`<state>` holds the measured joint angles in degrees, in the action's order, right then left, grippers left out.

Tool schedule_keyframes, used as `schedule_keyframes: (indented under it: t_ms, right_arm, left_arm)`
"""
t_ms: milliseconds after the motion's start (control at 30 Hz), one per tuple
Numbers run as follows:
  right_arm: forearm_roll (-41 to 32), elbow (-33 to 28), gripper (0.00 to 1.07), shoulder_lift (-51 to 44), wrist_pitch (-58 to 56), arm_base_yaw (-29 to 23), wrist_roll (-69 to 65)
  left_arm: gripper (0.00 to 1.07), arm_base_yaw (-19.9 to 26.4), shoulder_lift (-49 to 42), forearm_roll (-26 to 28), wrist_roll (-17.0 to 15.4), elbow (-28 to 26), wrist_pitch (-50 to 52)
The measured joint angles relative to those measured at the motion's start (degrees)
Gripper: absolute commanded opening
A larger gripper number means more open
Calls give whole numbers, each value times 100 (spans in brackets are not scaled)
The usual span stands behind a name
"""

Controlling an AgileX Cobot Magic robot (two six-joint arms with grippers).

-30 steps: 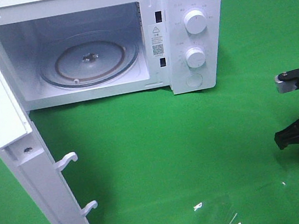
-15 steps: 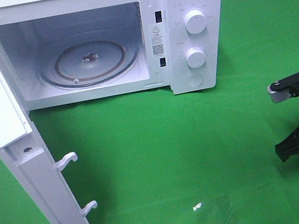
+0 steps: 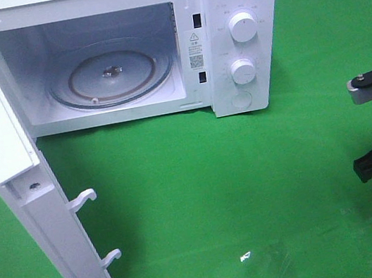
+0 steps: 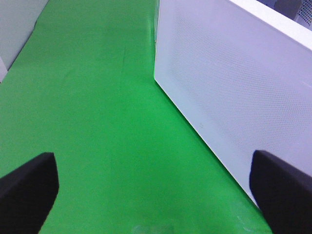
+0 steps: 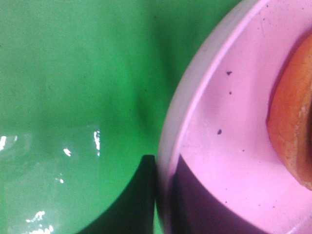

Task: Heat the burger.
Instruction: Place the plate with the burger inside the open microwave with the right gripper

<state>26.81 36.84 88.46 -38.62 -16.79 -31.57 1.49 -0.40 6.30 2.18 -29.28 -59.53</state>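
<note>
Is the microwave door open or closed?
Open. The microwave door swings out wide on the left, and you can see right inside to the bare glass turntable.

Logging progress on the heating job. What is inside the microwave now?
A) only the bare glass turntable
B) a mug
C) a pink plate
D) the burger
A: through the open door, the turntable lies bare inside the microwave.
</note>
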Motion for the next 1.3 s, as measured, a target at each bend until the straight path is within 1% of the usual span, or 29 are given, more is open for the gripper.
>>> schedule_keyframes:
  t_ms: [133,300,367,533,567,600,667,767,833,867,900,1067,1133,1167,1200,1300]
  right_arm:
    - [103,0,0,-160,-275,-212,-34]
    - [223,0,0,-252,-332,-441,-120]
    - [372,0,0,-286,-527,-665,-212]
    - [458,0,0,-292,-659,-831,-292]
    - [481,0,0,-292,-733,-957,-304]
    - [481,0,0,-292,-733,-957,-304]
    - [602,0,0,-292,-854,-1220,-332]
    - [625,0,0,-292,-894,-1295,-332]
    - [699,0,0,-292,-1054,-1547,-372]
    - [699,0,0,-292,-1054,-1547,-372]
    - [705,0,1,-292,-1112,-1673,-401]
    - [710,0,1,-292,-1209,-1833,-418]
    - [745,0,1,-338,-1369,-2114,-418]
    - [745,0,1,-338,-1369,-2114,-418]
    - [779,0,2,-338,-1461,-2240,-418]
    - [802,0,2,-338,-1495,-2298,-424]
  left_arm:
    - [100,0,0,0,0,0,0]
    - [100,0,0,0,0,0,0]
    - [100,0,0,0,0,0,0]
    - [100,0,0,0,0,0,0]
    - [100,0,0,0,0,0,0]
    - [100,0,0,0,0,0,0]
    - [100,0,0,0,0,0,0]
    - [100,0,0,0,0,0,0]
    - [100,0,0,0,0,0,0]
    - [100,0,0,0,0,0,0]
    - [100,0,0,0,0,0,0]
    - [100,0,0,0,0,0,0]
    - [100,0,0,0,0,0,0]
    - [100,0,0,0,0,0,0]
    - [100,0,0,0,0,0,0]
    - [100,0,0,0,0,0,0]
